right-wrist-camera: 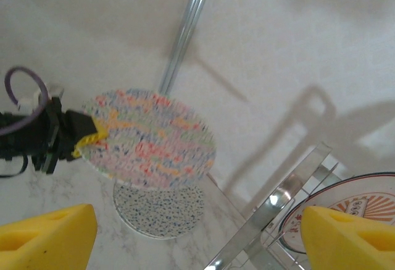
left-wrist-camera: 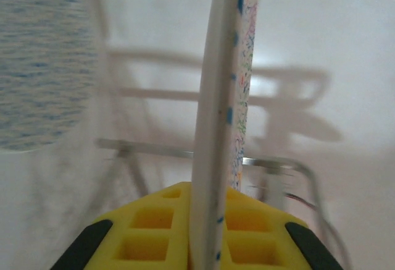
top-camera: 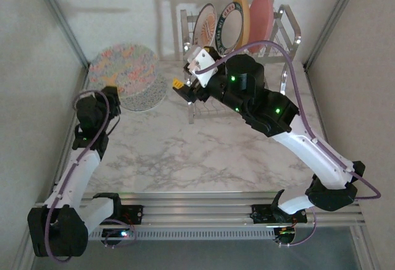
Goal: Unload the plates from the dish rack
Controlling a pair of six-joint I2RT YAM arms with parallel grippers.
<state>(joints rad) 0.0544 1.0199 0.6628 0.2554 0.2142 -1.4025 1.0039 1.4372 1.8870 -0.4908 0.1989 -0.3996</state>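
Note:
My left gripper (top-camera: 110, 91) is shut on the rim of the colourful floral plate (top-camera: 123, 67), which it holds high above the grey speckled plate (top-camera: 150, 99) lying on the table. In the left wrist view the floral plate (left-wrist-camera: 222, 97) stands edge-on, pinched between the yellow fingers (left-wrist-camera: 154, 227). My right gripper (top-camera: 184, 88) hangs open in front of the chrome dish rack (top-camera: 289, 32), its fingers (right-wrist-camera: 46, 236) wide apart with nothing between them. In the rack stand a sunburst plate (top-camera: 205, 26), a dark-rimmed white plate (top-camera: 229, 28), a yellow plate (top-camera: 242, 10) and a pink plate (top-camera: 263, 12).
A metal frame post (top-camera: 58, 16) runs along the left wall close to the held plate. The rack's end rail (right-wrist-camera: 290, 202) lies just below the right gripper, with the sunburst plate (right-wrist-camera: 364, 205) behind it. Bare marble table (top-camera: 185, 152) spreads in front.

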